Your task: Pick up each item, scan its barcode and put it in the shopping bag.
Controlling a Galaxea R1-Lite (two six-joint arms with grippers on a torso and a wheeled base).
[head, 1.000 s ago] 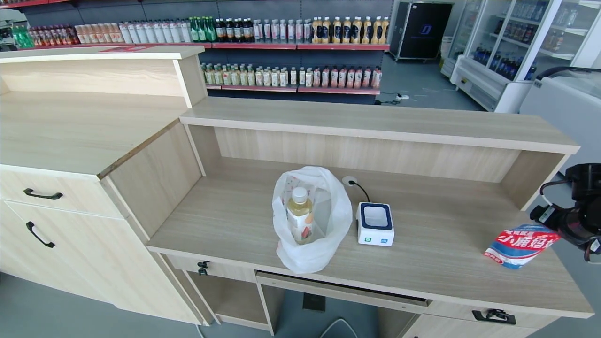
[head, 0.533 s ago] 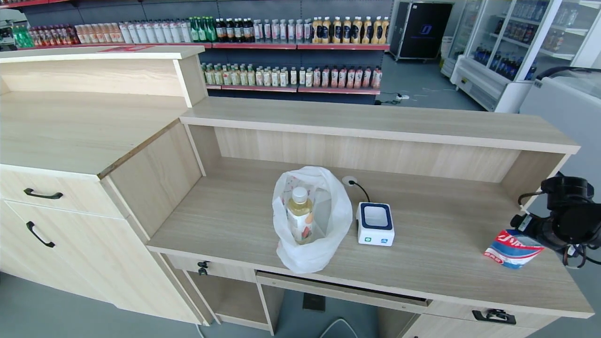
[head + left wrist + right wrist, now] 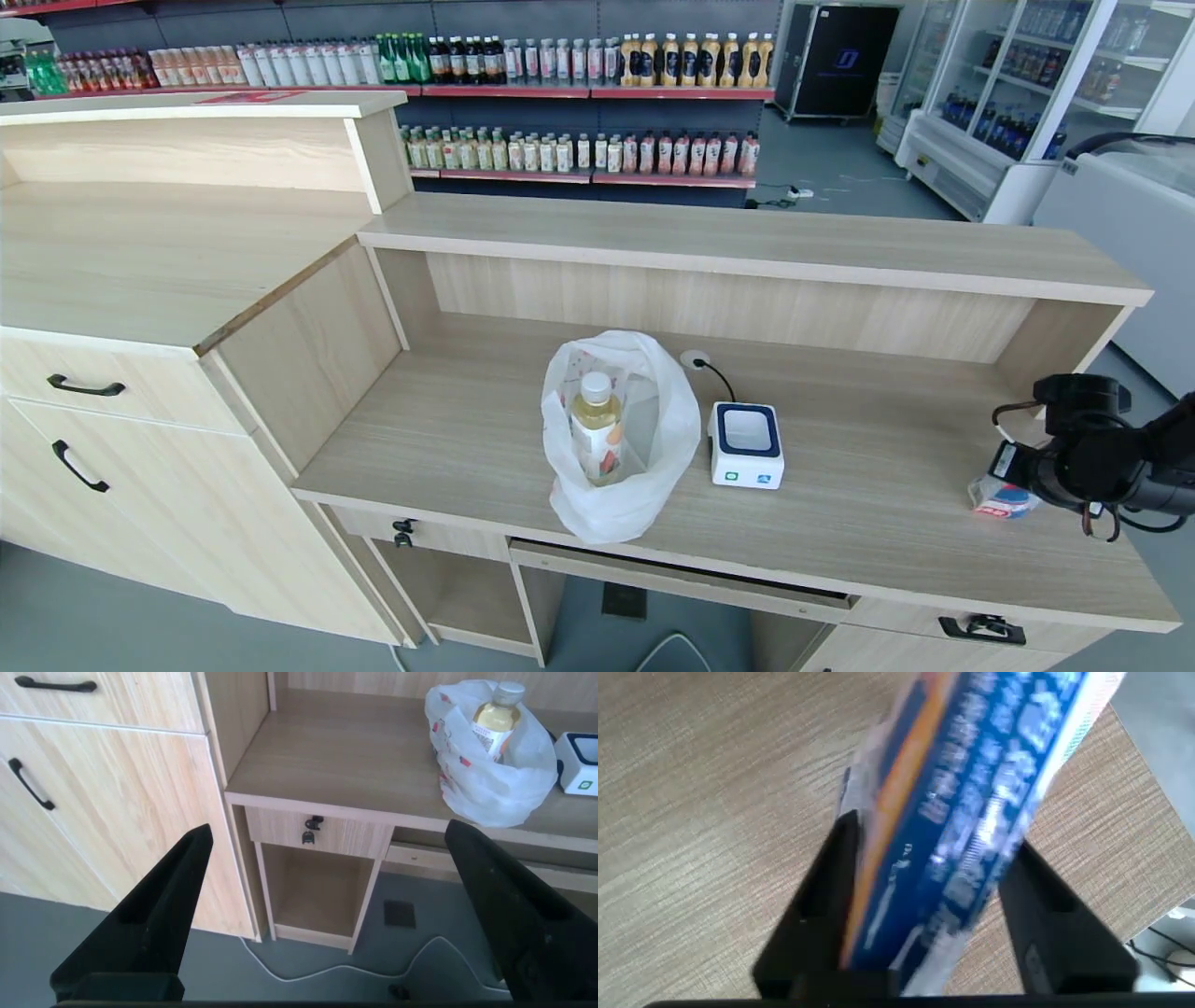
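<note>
Gripping a blue, red and white snack packet (image 3: 1001, 497) between its two fingers, the right gripper (image 3: 936, 849) is hovering low over the right end of the wooden counter (image 3: 868, 523); whether the packet is touching the wood is not clear. The white shopping bag (image 3: 644, 485) is standing open near the counter's middle, well apart from the packet, and is holding an upright bottle (image 3: 596, 425). The scanner (image 3: 745, 445) is sitting just beside the bag. The left gripper (image 3: 329, 831) is hanging well above counter height, fingers spread wide around nothing.
</note>
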